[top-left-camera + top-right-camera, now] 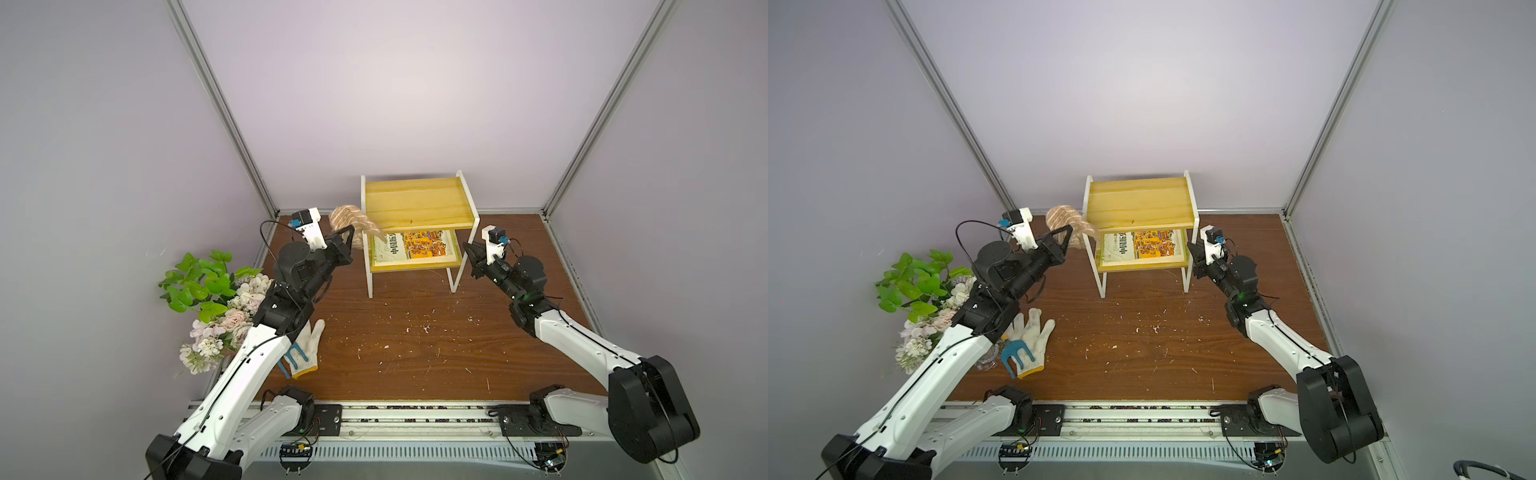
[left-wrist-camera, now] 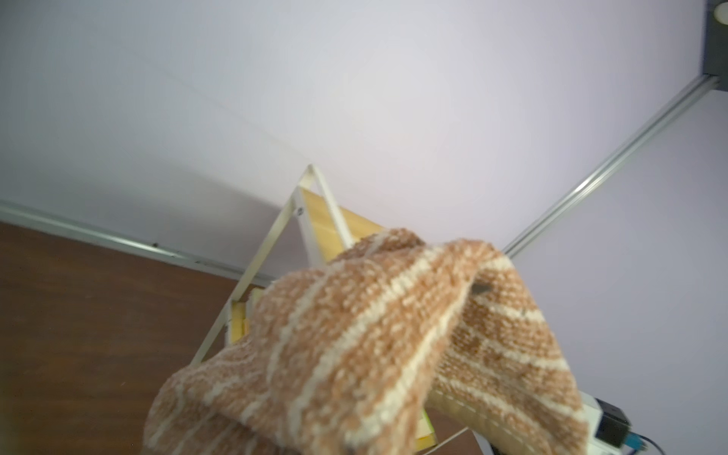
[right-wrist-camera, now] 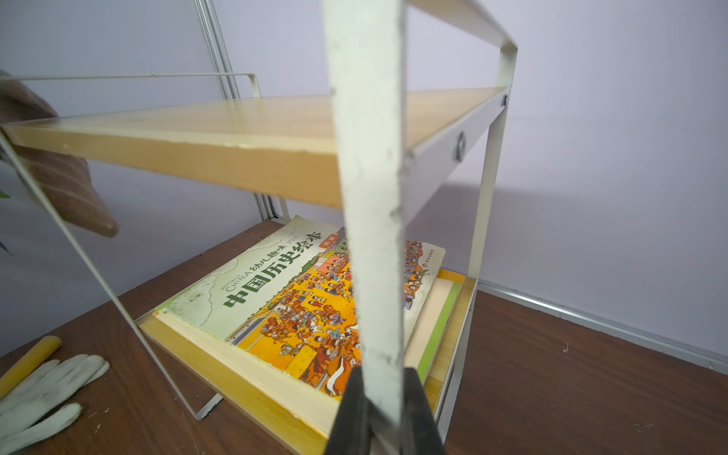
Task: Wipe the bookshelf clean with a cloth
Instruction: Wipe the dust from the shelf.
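Observation:
The bookshelf (image 1: pixel 417 203) (image 1: pixel 1138 203) stands at the back of the brown table, its yellow top board bare. My left gripper (image 1: pixel 351 232) (image 1: pixel 1068 232) is raised beside the shelf's left side, shut on the tan striped cloth (image 1: pixel 353 218) (image 1: pixel 1065 220). In the left wrist view the cloth (image 2: pixel 354 335) drapes over the jaws and hides them. My right gripper (image 1: pixel 467 249) (image 1: pixel 1192 249) (image 3: pixel 384 394) is at the shelf's front right, its black jaws shut on the white frame post (image 3: pixel 366 197).
A picture book (image 1: pixel 411 245) (image 3: pixel 295 299) lies on the lower board. A white glove (image 1: pixel 307 349) (image 3: pixel 43 390) and a blue fork tool (image 1: pixel 1015 353) lie front left, by a flower bouquet (image 1: pixel 208 299). White crumbs (image 1: pixel 415 328) dot the table.

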`<action>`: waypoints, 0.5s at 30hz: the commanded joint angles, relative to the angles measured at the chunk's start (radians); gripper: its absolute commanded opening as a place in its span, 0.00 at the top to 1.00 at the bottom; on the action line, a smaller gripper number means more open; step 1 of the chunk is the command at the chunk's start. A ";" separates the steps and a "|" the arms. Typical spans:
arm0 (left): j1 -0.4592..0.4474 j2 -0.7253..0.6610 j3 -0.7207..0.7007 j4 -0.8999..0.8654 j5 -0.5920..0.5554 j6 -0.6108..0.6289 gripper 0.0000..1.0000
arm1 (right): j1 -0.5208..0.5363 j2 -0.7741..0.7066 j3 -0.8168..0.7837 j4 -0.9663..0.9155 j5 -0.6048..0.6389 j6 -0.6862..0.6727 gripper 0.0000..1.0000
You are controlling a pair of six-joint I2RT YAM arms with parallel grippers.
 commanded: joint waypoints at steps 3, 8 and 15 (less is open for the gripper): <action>0.085 0.169 0.061 0.109 0.284 -0.034 1.00 | 0.008 0.027 0.058 -0.033 -0.023 0.074 1.00; 0.063 0.036 -0.065 0.121 0.224 -0.085 1.00 | 0.010 0.030 0.061 -0.035 -0.031 0.082 1.00; 0.126 0.248 0.156 0.061 0.166 0.015 1.00 | 0.010 0.032 0.062 -0.056 -0.032 0.073 1.00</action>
